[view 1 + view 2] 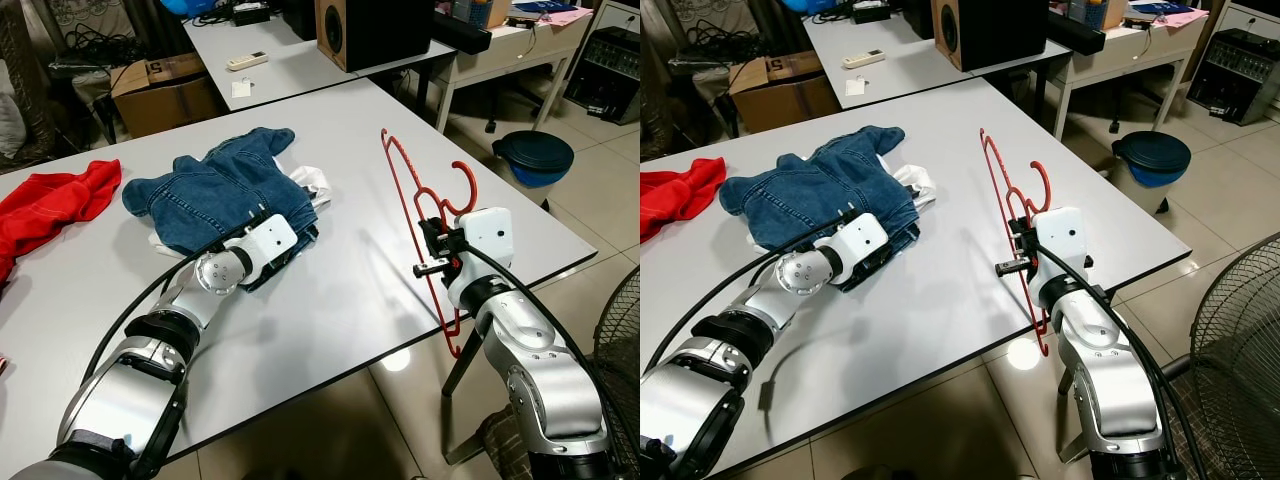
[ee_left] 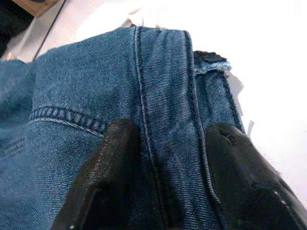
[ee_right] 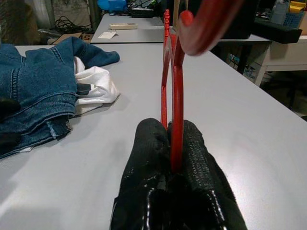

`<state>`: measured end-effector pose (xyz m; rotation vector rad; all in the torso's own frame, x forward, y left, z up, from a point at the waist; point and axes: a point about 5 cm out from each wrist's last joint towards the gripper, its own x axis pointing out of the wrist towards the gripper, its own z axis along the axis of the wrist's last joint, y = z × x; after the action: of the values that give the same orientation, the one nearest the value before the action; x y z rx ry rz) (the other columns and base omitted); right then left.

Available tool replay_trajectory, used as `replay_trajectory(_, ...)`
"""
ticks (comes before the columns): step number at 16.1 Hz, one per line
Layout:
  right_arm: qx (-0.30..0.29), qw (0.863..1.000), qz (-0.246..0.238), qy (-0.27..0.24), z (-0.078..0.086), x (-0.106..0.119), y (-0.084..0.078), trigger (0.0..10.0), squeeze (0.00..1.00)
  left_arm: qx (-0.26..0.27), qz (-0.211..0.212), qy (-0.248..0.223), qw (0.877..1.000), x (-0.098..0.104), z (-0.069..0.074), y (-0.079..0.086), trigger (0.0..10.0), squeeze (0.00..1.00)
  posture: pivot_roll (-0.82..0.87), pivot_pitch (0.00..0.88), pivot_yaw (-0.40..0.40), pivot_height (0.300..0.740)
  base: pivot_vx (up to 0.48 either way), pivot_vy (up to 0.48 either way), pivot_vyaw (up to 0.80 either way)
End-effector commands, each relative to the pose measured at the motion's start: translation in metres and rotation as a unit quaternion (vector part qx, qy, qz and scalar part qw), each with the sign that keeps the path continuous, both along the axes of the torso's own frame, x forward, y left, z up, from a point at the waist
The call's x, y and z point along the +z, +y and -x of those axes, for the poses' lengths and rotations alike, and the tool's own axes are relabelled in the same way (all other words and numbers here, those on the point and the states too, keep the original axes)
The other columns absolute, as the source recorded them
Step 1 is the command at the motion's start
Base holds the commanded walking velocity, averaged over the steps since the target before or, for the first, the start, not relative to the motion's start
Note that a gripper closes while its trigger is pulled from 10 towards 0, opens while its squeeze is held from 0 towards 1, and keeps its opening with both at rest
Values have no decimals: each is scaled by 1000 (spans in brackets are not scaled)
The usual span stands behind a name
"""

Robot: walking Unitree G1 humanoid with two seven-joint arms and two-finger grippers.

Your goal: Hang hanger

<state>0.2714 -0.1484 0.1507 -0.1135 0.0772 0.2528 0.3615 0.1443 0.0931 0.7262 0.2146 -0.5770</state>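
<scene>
A red plastic hanger [image 3: 176, 105] stands on edge above the right part of the white table [image 1: 350, 300], its hook [image 1: 1045, 182] pointing right. My right gripper [image 1: 438, 248] is shut on it near the neck, and its lower end reaches down past the table's front edge. A folded blue denim garment [image 1: 215, 190] lies at the table's middle left on top of a white cloth [image 1: 314, 182]. My left gripper [image 2: 168, 177] is at the denim's near edge, open, its two fingers [image 2: 105, 167] resting on either side of a stitched hem.
A red cloth [image 1: 55, 205] lies at the table's left edge. Behind stand a second table with a remote [image 1: 246, 60] and a black speaker [image 1: 370, 30], plus a cardboard box [image 1: 165, 90]. A blue bin [image 1: 533, 158] and a fan [image 1: 618, 340] are on the right.
</scene>
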Motion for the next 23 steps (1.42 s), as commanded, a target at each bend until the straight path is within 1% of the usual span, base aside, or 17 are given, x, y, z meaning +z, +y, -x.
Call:
replay_trajectory(1, 5, 1000, 1, -3, 0, 3, 2, 10000, 0, 12, 7, 16, 1000, -3, 1, 5, 0, 0, -86, 0, 97, 740, 0, 0, 0)
replay_trajectory(8, 5, 1000, 3, -5, -2, 4, 2, 10000, 0, 24, -19, 28, 999, -7, 2, 13, 0, 0, -87, 0, 97, 740, 0, 0, 0)
replay_trajectory(10, 4, 1000, 3, -5, -3, 5, 1, 10000, 0, 23, -13, 35, 999, -8, 2, 12, 0, 0, -86, 0, 96, 740, 0, 0, 0)
replay_trajectory(12, 3, 1000, 2, -6, -5, 5, 1, 10000, 0, 28, 25, 46, 998, -8, 2, 9, 0, 0, -84, 0, 98, 740, 0, 0, 0)
replay_trajectory(13, 3, 1000, 1, -7, -5, 5, 2, 10000, 0, 31, 57, 51, 997, -6, 2, 7, 0, 0, -83, 0, 98, 740, 0, 0, 0)
replay_trajectory(14, 3, 1000, 0, -7, -6, 5, 3, 10000, 0, 28, 101, 50, 993, -1, 0, 4, 0, 0, -80, 0, 98, 740, 0, 0, 0)
replay_trajectory(16, 2, 1000, -2, -7, -6, 5, 3, 10000, 0, 37, 170, 35, 984, 14, -6, 5, 0, 0, -78, 0, 98, 740, 0, 0, 0)
replay_trajectory(17, 2, 1000, -2, -7, -6, 5, 3, 10000, 0, 43, 186, 29, 981, 19, -8, 7, 0, 0, -78, 0, 99, 740, 0, 0, 0)
replay_trajectory(19, 1, 1000, -2, -8, -6, 6, 3, 10000, 0, 66, 236, 3, 970, 36, -16, 15, 0, 0, -79, 0, 99, 740, 0, 0, 0)
replay_trajectory(20, 1, 1000, -3, -8, -6, 6, 3, 10000, 0, 84, 258, -22, 962, 50, -21, 24, 0, 0, -80, 0, 100, 740, 0, 0, 0)
replay_trajectory(21, 0, 1000, -2, -7, -5, 5, 2, 10000, 0, 87, 282, -48, 954, 67, -26, 26, 0, 0, -82, 0, 102, 740, 0, 0, 0)
replay_trajectory(22, -1, 1000, -3, -7, -4, 5, 2, 10000, 0, 62, 260, -44, 963, 67, -26, 16, 0, 0, -85, 0, 105, 740, 0, 0, 0)
replay_trajectory(23, -1, 1000, -3, -6, -4, 5, 2, 10000, 0, 39, 232, -23, 972, 60, -24, 6, 3922, 0, -85, 0, 105, 740, 0, 0, 0)
